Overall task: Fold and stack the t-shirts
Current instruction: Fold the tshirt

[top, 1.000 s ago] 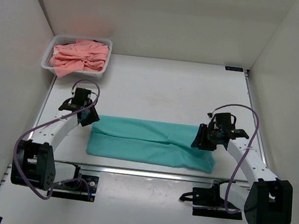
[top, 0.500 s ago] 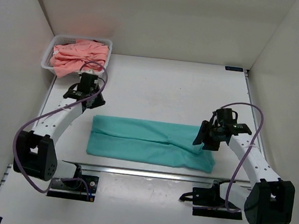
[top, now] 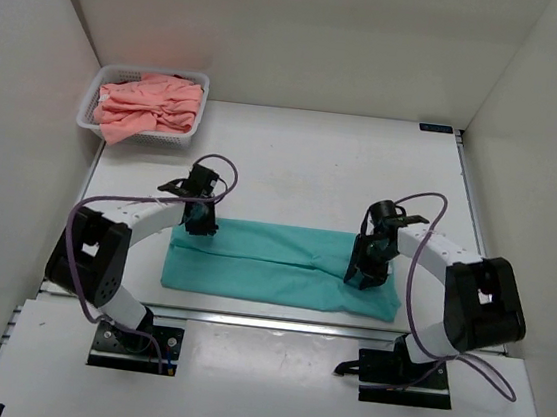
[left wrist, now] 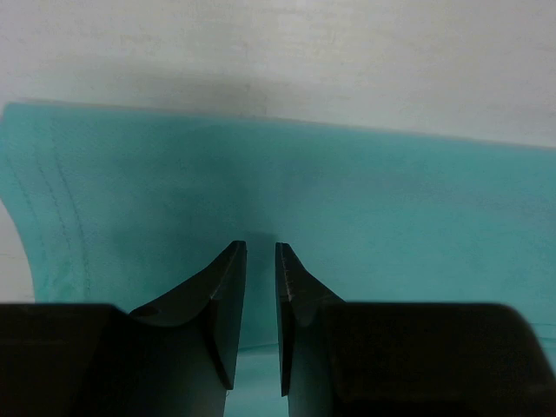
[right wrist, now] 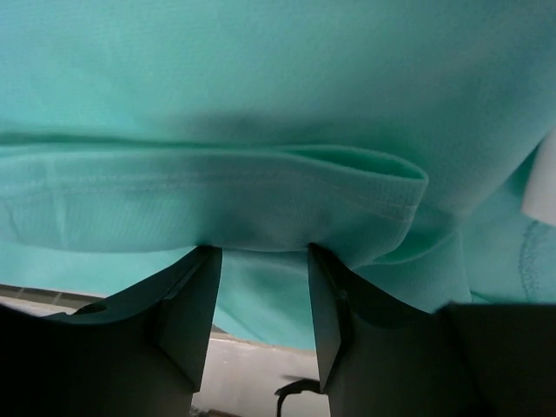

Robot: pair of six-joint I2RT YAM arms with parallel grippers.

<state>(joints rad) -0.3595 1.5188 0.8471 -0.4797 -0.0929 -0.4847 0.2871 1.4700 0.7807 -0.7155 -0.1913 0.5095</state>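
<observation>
The teal t-shirt point(top: 272, 268) lies folded into a long strip across the near half of the table. My left gripper point(top: 199, 225) is down on its far left edge. In the left wrist view point(left wrist: 261, 248) the jaws stand almost together with only a thin slit, nothing between them, tips against the flat teal cloth point(left wrist: 391, 200). My right gripper point(top: 364, 271) is on the shirt's right part. In the right wrist view point(right wrist: 265, 250) the jaws are apart, tips against a stitched hem fold of the shirt point(right wrist: 278, 187). Salmon-pink t-shirts point(top: 149, 105) lie bunched in the basket.
The white mesh basket point(top: 171, 140) stands at the far left corner by the left wall. White walls close in the table on the left, back and right. A metal rail point(top: 276, 322) runs along the near edge just below the shirt.
My left gripper swung up toward the basket, then came back down on the shirt's far edge, further right than before. My right gripper came down onto the shirt.
</observation>
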